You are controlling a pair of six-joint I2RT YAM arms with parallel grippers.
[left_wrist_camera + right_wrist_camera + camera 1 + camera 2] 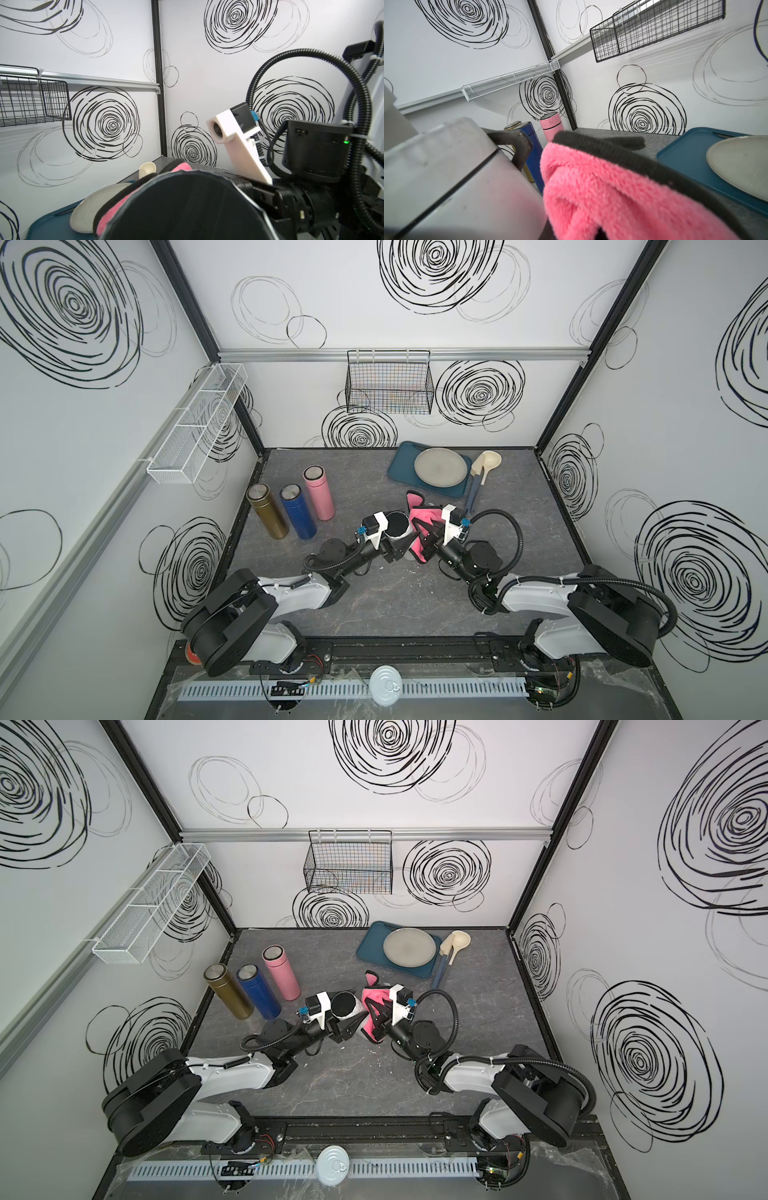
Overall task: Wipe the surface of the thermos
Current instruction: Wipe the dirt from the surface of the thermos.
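Left gripper (398,548) is clamped on the white thermos (395,525). It is held upright, black lid up, above the table (374,605) near the teal tray (400,472), on the tray's side facing me. Right gripper (424,540) is pinched shut on the pink cloth (420,517), and the cloth touches the thermos wall in the right wrist view. Gold thermos (268,514), blue thermos (297,512) and pink thermos (319,493) stand in a row well left of the tray. Plate (440,466) is on the tray, ladle (484,468) just beside its right edge.

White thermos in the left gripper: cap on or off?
On. A black cap tops the white thermos in both top views; the left wrist view shows its solid faceted face.
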